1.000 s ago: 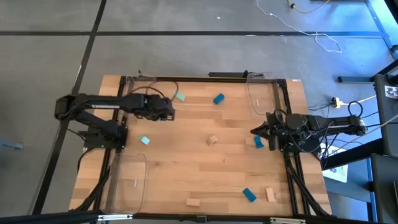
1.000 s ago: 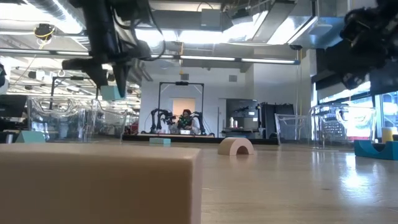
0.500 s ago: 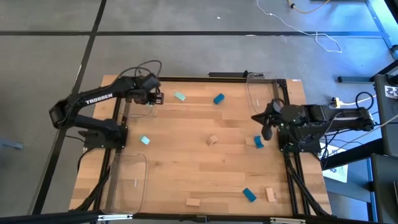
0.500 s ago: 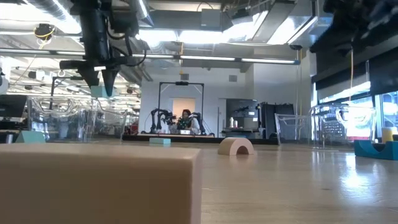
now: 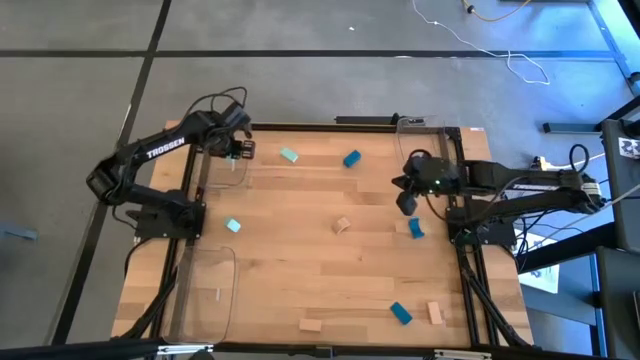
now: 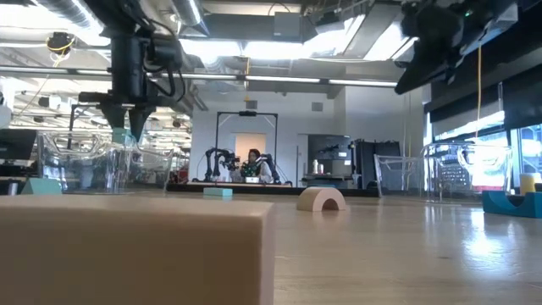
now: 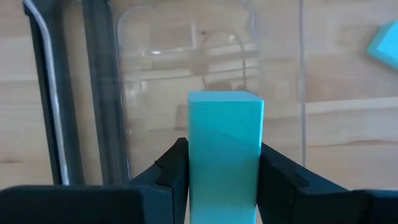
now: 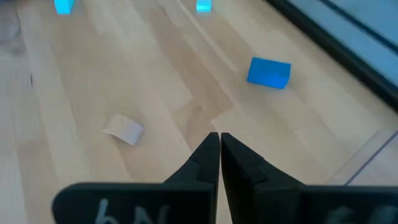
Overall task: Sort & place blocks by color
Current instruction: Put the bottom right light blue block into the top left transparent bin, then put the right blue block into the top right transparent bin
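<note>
My left gripper (image 5: 238,149) hangs over the clear tray (image 5: 216,150) at the table's far-left corner, shut on a mint-teal block (image 7: 224,143). In the low view that block (image 6: 127,135) hangs above the tray. My right gripper (image 5: 404,196) is shut and empty, raised over the table's right half, above a deep blue block (image 8: 268,72) and a wooden arch (image 8: 124,129). Other blocks lie flat on the table: mint ones (image 5: 289,155) (image 5: 233,226), blue ones (image 5: 351,158) (image 5: 415,229) (image 5: 401,313), wooden ones (image 5: 434,313) (image 5: 310,324). My left gripper pinches the mint-teal block between its two fingers (image 7: 171,171), one on each of two opposite side faces (image 7: 199,162). The fingers come from above, pointing down. The block is lifted clear and sticks out past the fingertips over the tray.
A second clear tray (image 5: 205,290) sits at the near-left and a third (image 5: 425,150) at the far-right. A black frame (image 5: 330,126) runs along the far edge. A wooden block (image 6: 135,250) fills the low view's foreground. Bare tabletop lies around the middle (image 5: 300,260).
My left gripper has carried the mint-teal block from the left middle of the table toward the far-left corner, over the clear tray. My right gripper has swung away from the right edge toward the table's middle and far side.
</note>
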Motion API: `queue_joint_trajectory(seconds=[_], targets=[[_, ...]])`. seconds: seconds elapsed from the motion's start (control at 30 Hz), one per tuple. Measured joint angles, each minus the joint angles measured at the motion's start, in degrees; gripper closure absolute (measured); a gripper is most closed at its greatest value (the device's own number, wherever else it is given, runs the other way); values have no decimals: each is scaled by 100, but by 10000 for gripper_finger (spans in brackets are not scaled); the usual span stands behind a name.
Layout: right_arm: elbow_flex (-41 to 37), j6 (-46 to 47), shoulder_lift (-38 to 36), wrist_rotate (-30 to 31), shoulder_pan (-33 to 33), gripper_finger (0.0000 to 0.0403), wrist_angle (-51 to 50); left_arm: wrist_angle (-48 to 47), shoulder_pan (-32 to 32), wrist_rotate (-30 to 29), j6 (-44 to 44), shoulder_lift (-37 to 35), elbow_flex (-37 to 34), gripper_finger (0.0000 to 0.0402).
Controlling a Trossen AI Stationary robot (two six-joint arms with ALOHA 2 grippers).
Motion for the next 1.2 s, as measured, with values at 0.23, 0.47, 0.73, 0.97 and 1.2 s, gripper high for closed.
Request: queue_joint_trajectory(seconds=[0.23, 0.47, 0.73, 0.97, 1.2], targets=[[-1, -33, 353, -264, -228, 385, 374, 4, 103, 239, 193, 471, 0, 275], [0, -61, 416, -266, -322, 385, 554, 5, 103, 241, 212, 843, 0, 276], [-2, -155, 413, -264, -329, 385, 552, 6, 140, 561, 212, 1287, 2, 245], [-2, -155, 413, -264, -329, 385, 552, 26, 128, 417, 212, 1424, 2, 240], [-2, -155, 413, -264, -329, 385, 663, 150, 74, 284, 210, 1082, 2, 238]])
